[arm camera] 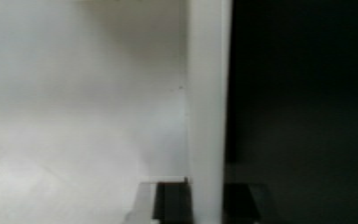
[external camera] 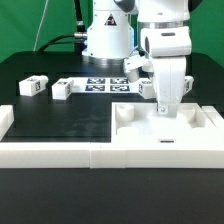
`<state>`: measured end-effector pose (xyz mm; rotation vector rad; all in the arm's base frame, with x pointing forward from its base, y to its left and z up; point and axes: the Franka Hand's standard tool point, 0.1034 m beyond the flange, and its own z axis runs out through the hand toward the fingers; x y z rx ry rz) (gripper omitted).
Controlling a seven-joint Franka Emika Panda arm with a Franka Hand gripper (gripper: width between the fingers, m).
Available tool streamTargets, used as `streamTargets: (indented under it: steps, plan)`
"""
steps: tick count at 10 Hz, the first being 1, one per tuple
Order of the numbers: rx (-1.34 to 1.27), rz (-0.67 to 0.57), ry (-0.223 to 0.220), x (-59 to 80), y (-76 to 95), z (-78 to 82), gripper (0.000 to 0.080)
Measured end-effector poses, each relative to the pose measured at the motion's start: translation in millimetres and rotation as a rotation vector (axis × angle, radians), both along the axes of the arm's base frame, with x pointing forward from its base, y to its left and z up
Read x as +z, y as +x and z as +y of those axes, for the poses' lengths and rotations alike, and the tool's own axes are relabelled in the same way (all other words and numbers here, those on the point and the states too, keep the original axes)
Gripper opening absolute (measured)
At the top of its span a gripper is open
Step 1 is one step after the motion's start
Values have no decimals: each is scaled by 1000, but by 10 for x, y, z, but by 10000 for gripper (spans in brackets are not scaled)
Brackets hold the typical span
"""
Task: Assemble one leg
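The leg (external camera: 166,103) lies on the bench, on the side of the panel that faces the marker board (external camera: 105,84). In the wrist view the panel's rim is a pale strip, with the panel's pale face on one side and the dark bench on the other, so I judge the claw is close to a panel edge. The claw (external camera: 166,88) comes straight down over the panel; its two dark tips lie close against the strip in the wrist view (arm camera: 208,200), so it seems nearly closed with the panel's rim between them, though the picture is blurred.

The leg looks like hard plastic; I judge it light, stiff and rather smooth, so it may slip or turn between the tips. It is better to hold it on two flat sides, above its middle, keeping the lower end free for the panel.

Three spare legs (external camera: 30,87) (external camera: 62,89) lie on the bench (external camera: 60,120), on either side of the marker board.
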<state>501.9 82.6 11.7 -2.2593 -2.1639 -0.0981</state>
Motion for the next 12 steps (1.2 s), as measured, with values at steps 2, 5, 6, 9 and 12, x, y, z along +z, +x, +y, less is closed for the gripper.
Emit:
streamTargets:
  steps: [2,5,6,9,12]
  plan:
    - [-6,1,0,-2,-4,15,110]
    - [-7,2,0,-3,-5,10,387]
    - [-7,2,0,-3,-5,9,564]
    - [-7,2,0,-3,-4,6,644]
    - [-8,2,0,-2,-5,5,649]
